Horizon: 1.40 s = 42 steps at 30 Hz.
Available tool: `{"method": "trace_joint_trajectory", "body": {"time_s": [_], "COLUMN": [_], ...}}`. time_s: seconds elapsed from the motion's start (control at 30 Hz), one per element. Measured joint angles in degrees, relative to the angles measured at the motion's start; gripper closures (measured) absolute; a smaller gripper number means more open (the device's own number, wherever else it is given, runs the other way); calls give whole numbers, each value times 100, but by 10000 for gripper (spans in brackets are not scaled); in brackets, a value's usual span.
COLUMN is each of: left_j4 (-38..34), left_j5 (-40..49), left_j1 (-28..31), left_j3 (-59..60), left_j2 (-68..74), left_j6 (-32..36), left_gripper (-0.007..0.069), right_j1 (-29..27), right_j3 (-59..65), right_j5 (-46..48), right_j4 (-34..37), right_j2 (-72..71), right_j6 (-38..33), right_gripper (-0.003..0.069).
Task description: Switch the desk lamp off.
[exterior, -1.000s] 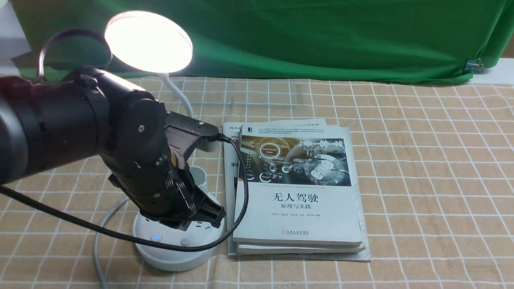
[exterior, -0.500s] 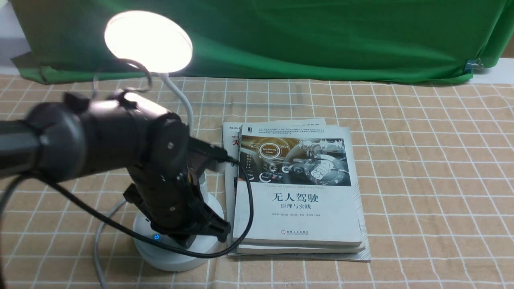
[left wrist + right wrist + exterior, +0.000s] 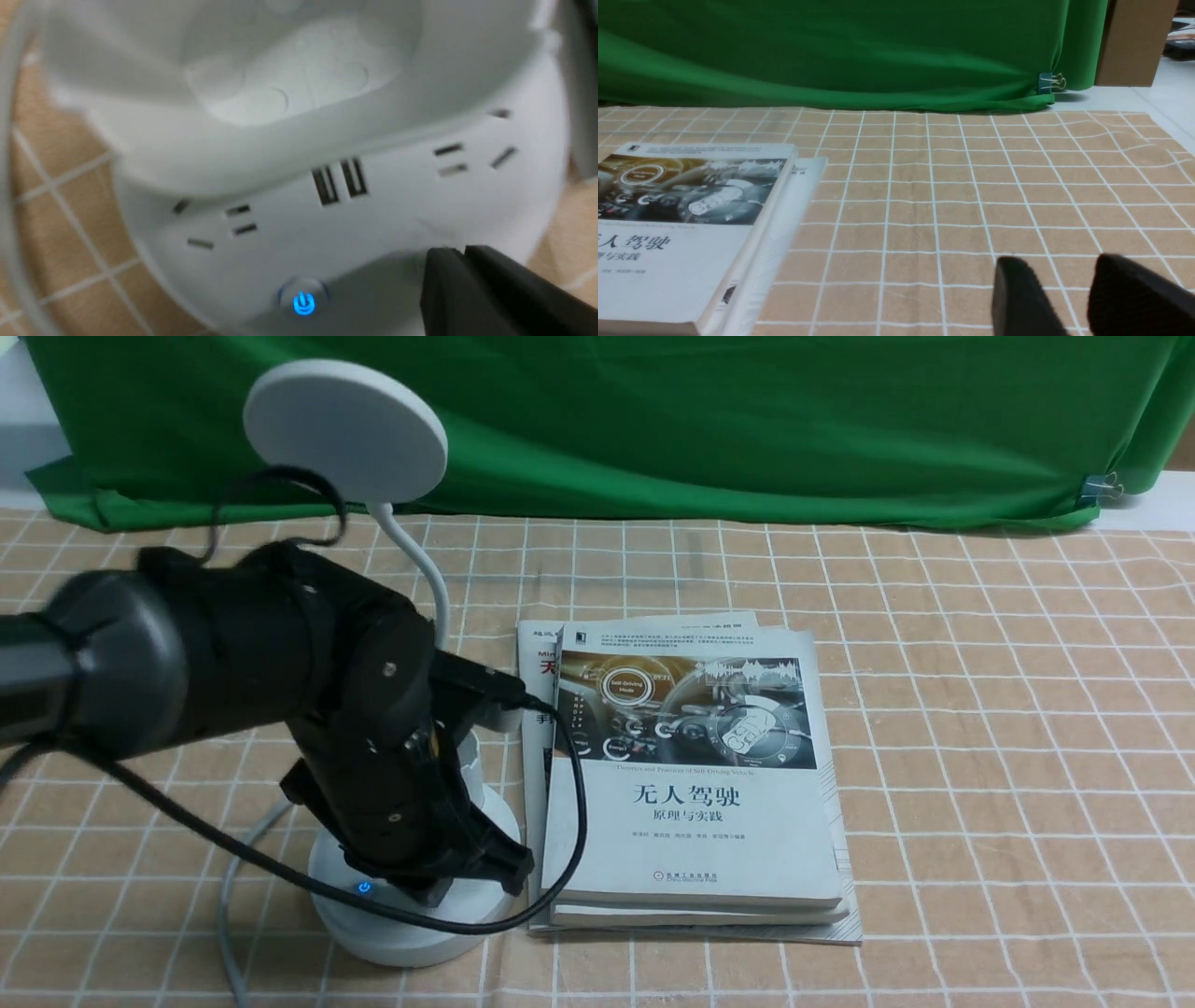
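Observation:
The desk lamp's flat round head (image 3: 345, 432) is white and dark, on a thin bent neck (image 3: 425, 565) at the left. Its round base (image 3: 401, 938) has sockets and a blue-lit power button (image 3: 364, 888). My left gripper (image 3: 437, 894) is shut, with its tips down on the base just right of that button. In the left wrist view the shut tips (image 3: 460, 254) touch the base (image 3: 373, 219) beside the blue button (image 3: 303, 303), below the cup holder (image 3: 280, 93). The second button is hidden under the tips. My right gripper (image 3: 1059, 275) is open and empty above the cloth.
A stack of books (image 3: 691, 784) lies right beside the lamp base; it also shows in the right wrist view (image 3: 682, 224). The lamp's grey cable (image 3: 229, 896) curls at the left. A green backdrop (image 3: 747, 420) hangs behind the checked tablecloth (image 3: 1008, 756).
The lamp head was glowing and is now dark. My left gripper came down onto the base over the second button.

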Motion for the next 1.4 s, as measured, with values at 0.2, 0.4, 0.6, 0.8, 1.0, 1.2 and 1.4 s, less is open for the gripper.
{"method": "trace_joint_trajectory", "body": {"time_s": [0.2,0.4,0.6,0.8,1.0,1.2,1.4], "left_j4": [-107,-181,-181,-181,-181,-181,-181], "left_j5": [211,-307,-1894,-3357,-3639,-3666,-3649], "left_j1": [0,0,0,0,0,0,0], "left_j3": [57,778,2279,3811,4686,5070,5248], "left_j2": [-634,-1801,-3560,-5611,-7020,-7674,-7687], "left_j6": [-6,-225,-333,-497,-548,-548,-548], "left_gripper": [619,619,619,619,619,619,619], "right_j1": [0,0,0,0,0,0,0], "right_j3": [0,0,0,0,0,0,0], "right_j5": [0,0,-4,-4,-4,-4,-4], "right_j4": [0,0,0,0,0,0,0], "right_j2": [0,0,0,0,0,0,0], "right_j6": [0,0,0,0,0,0,0], "right_gripper": [417,417,417,417,417,417,417]}}
